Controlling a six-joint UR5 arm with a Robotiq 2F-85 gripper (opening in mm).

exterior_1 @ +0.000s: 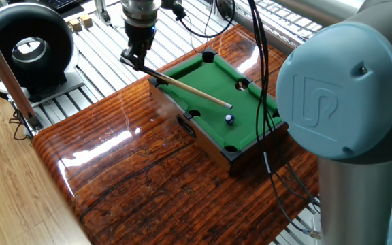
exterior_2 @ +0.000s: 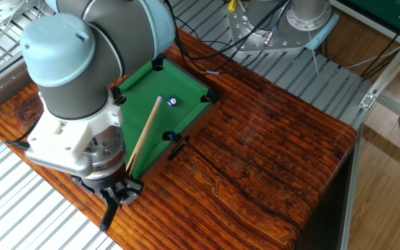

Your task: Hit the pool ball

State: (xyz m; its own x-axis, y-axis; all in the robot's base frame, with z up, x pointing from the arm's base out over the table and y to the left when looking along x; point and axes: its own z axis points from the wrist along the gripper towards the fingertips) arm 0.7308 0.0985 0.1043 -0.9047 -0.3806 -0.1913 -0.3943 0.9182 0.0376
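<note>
Tool (exterior_1: 135, 60) clamped on the butt end of the cue (exterior_1: 189, 89), poised just past the near corner of the pool set (exterior_1: 213, 146); from the other fixed view, tool (exterior_2: 119, 196) low under the arm's wrist, cue (exterior_2: 144, 134) running up over the felt. Ball (exterior_1: 229, 118) resting on the green felt toward one end of the set, roughly midway between the line of the side pockets and that end, near the cue's pale tip but apart from it, a small gap showing; same ball (exterior_2: 172, 101) seen just beside the tip from the opposite side. Likely light, hard and glossy, so apt to roll freely at a faint touch and to skid off any glancing contact. Not a thing to grasp: better struck through the cue, tip aimed at the ball's middle along the shaft's line. Cue thin and stiff but long past the grip, so liable to swing or flex at the tip; firm hold near the butt sensible. Exact height of the tip over the felt hard to judge here, possibly slightly raised. Set standing on the glossy wooden table (exterior_1: 128, 170).
</note>
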